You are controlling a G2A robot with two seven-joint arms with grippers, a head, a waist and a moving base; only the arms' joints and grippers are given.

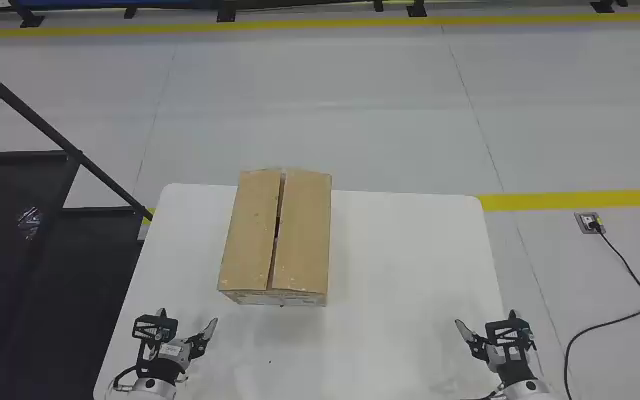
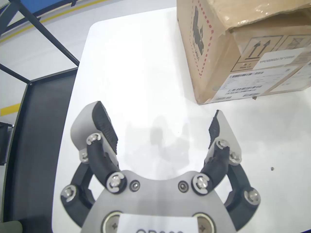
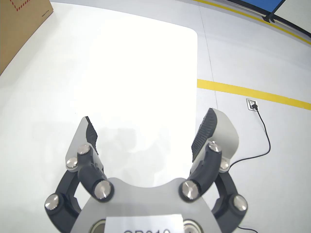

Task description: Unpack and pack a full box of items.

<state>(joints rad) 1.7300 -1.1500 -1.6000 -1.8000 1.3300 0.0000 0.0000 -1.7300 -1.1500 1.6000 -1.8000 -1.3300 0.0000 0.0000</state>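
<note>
While box (image 1: 276, 235) sits closed mid-counter (image 1: 400, 280), task judged unstarted: opening, emptying, repacking all left. Left end effector (image 2: 158, 112), right end effector (image 3: 148, 115) hang over near corners, jaws spread wide, empty, well apart from box.

On the table (image 1: 400, 280) only the box (image 1: 276, 235) obstructs, its sides passable.

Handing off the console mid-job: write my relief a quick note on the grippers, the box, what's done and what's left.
Left gripper: open, empty, above the table near its robot-side left corner.
Right gripper: open, empty, near the robot-side right corner.
Box: mid-table, top folded shut, neither gripper touching it.
Done: nothing visible.
Left: open it, unpack, repack.
</note>
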